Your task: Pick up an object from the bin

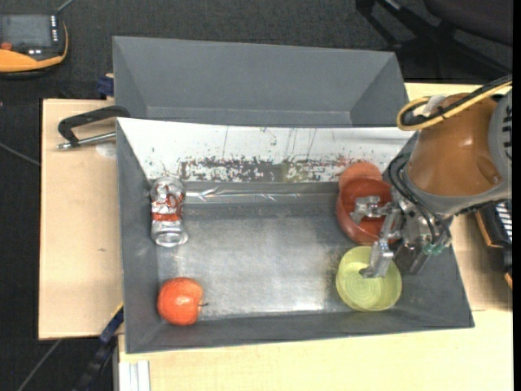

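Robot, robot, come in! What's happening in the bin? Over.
One gripper finger over the yellow-green cup, lower right of the bin. Red cup close beside it. Crushed can and red apple far left, not in the way.

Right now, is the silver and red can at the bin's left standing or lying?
Lying: the can stretches along the bin floor, round end facing the camera.

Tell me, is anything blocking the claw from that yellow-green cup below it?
Nothing visible does. The gripper hangs with one finger over the yellow-green cup in the bin's near right corner. The red cup lies close beside it, toward the back wall, not between them.
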`<state>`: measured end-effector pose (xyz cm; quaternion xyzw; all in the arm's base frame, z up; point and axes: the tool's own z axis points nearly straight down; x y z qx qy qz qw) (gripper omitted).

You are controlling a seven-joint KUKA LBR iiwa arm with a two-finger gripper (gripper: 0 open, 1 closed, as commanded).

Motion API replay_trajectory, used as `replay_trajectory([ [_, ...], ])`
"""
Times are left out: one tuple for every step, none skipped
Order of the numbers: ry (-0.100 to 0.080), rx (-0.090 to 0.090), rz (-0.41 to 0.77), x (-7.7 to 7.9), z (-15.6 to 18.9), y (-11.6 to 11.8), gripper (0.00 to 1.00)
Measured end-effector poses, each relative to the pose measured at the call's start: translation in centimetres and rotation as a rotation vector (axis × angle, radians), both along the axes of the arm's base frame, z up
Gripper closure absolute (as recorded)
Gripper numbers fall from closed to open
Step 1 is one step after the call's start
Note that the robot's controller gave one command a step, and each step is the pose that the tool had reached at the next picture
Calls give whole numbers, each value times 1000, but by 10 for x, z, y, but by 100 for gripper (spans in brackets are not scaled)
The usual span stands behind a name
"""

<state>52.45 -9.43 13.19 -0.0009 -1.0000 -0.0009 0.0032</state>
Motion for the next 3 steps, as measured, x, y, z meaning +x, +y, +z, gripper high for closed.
replay_trajectory([
  [-2, 0, 62, 36, -64, -6, 0],
  [9, 1, 61, 33, -62, -6, 100],
  [-2, -2, 91, 2, 87, -20, 100],
])
